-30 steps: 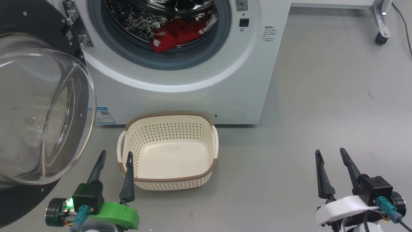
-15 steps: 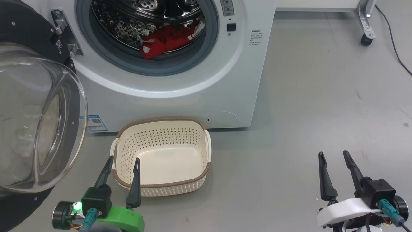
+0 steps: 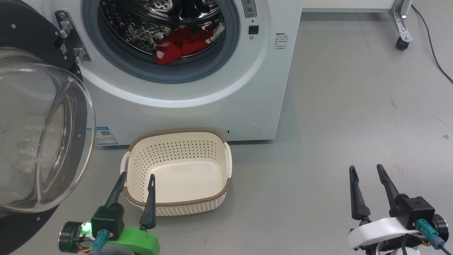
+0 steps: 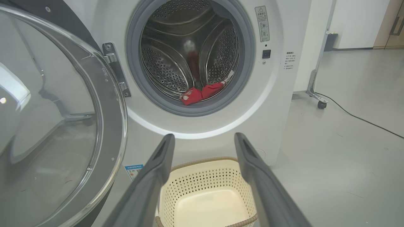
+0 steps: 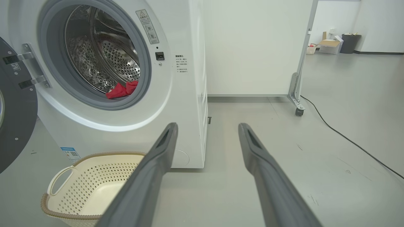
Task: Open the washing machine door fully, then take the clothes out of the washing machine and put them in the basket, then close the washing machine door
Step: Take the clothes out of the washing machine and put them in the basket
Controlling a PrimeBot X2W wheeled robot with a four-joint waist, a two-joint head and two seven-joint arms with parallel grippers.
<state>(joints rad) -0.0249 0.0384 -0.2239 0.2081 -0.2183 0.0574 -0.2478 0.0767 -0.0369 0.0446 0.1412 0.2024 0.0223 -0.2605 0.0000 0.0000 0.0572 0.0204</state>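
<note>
Risk I see: left hand (image 3: 137, 174) sits just beside the washing machine door (image 3: 42, 134) glass and near the basket (image 3: 177, 203). A reach up to the drum could clip either. Clothes (image 3: 180, 44) lie at the drum's front lip. Both hands are spread, empty and low, fingers toward the washing machine (image 3: 247, 88). Right hand (image 3: 365, 166) is well clear.

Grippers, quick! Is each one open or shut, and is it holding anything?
Left gripper: open, holding nothing.
Right gripper: open, holding nothing.
</note>
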